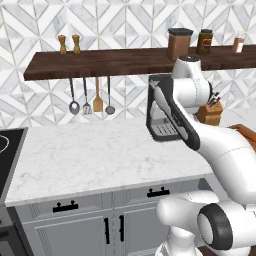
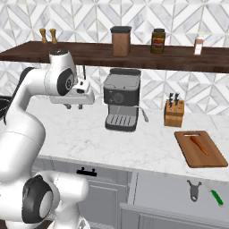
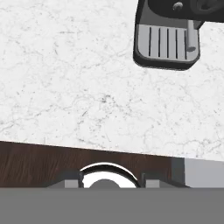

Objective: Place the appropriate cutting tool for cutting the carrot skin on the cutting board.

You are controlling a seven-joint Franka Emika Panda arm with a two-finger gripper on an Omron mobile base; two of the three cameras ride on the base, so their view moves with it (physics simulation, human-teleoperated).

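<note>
- While the arm holds its tool (image 2: 78, 96) high over the bare marble desk (image 2: 89, 134), left of the espresso machine (image 2: 121, 99), nothing is in its grasp that I can see.
- Tool state: cannot tell (fingertips barely show in the hand view, and the right base view has the hand side-on, too small to read).
- Cutting board (image 2: 200, 150) lies flat on the desk far to the robot's right, past the machine and just in front of the knife block (image 2: 174, 112).
- Carrot (image 2: 199, 145) rests on the board, long axis running diagonally from the board's far-left toward its near-right.
- Peeler candidate: a dark Y-shaped item (image 2: 193, 189) sits in what looks like an open drawer (image 2: 179, 197) below the desk edge, under the board, w/ a green-handled thing (image 2: 217, 198) just beside it (prob. another utensil, too small to be sure).
- Key relation: the Y-shaped item is well apart from the tool, to the right and lower, handle pointing roughly toward the desk front.
- Judgement: for skin, the peeler fits better than block knives, so the next move calls for a long swing right and down, maybe w/ the base driving.
- Task looks barely begun; board holds no tool yet.
</note>
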